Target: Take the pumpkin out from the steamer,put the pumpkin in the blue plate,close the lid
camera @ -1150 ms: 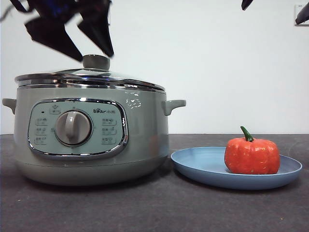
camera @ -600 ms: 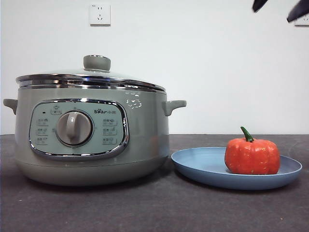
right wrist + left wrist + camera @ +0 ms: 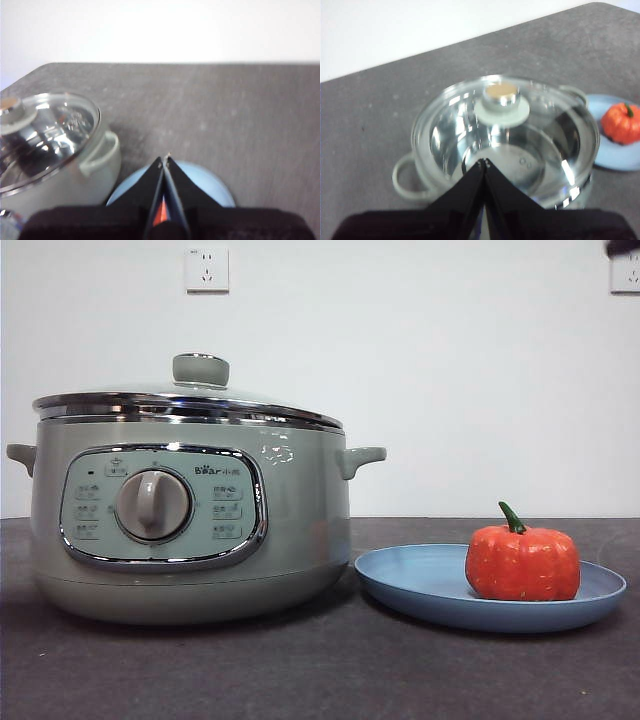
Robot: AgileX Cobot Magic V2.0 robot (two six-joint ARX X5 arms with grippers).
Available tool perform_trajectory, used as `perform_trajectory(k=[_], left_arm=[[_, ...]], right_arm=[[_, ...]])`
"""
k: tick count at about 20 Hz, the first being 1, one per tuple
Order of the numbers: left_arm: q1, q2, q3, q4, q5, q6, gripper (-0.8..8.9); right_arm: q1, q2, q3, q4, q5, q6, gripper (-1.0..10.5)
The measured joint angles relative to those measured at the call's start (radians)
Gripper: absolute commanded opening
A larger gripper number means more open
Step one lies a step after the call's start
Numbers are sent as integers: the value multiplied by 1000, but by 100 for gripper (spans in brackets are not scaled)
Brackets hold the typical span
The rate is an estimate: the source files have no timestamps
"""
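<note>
Since a moment ago I'm seeing both arms lifting clear, left gripper and right gripper pressed together and empty, lid sitting on steamer, pumpkin resting in blue plate.

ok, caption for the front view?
Lid closed on steamer; pumpkin resting in blue plate beside it.

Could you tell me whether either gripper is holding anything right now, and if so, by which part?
Nothing is held. The left gripper is shut and empty above the lid; the right gripper is shut and empty above the blue plate.
</note>
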Motion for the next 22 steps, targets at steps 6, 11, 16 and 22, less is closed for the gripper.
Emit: perform_trajectory(k=[6,11,16,22], left_arm=[[0,-22,-11,-124,0,-11,-3],[0,-18,-12,-190,1,-16,-3],[0,-18,-12,-192,1,-16,-3],[14,-69,-12,-195,4,-16,-3]], right_arm=[[0,-1,-8,-130,144,199,-16],[-1,-2,-8,-175,167,243,-16],[-1,-2,-8,-204,180,251,-16],[-1,-2,-8,-205,181,254,-16]])
